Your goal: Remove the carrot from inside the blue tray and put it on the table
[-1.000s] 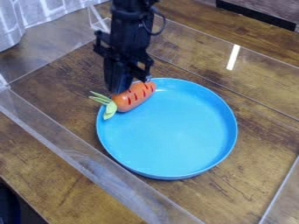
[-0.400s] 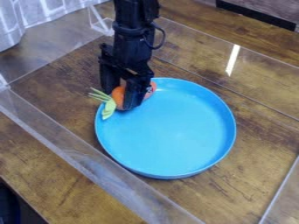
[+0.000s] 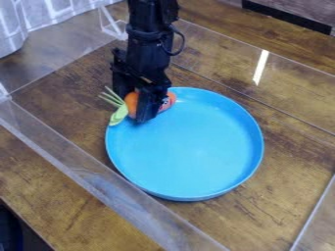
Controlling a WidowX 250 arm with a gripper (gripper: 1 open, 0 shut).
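The blue tray (image 3: 197, 147) lies in the middle of the dark wood table (image 3: 281, 88). The small orange carrot (image 3: 129, 104) rests at the tray's upper left rim, its yellow-green top poking out over the rim toward the left. My gripper (image 3: 144, 102) points straight down and stands low over the carrot, with a dark finger on each side of it. Most of the carrot's body is hidden by the fingers. I cannot tell whether the fingers press on the carrot.
A clear plastic wall (image 3: 78, 167) runs along the table's left and front sides. Bare wood lies left of the tray, between it and this wall, and also to the right of the tray.
The gripper has come down over the carrot at the tray's rim, and its fingers now straddle it. The carrot's leafy top has shifted slightly left. The tray has stayed put.
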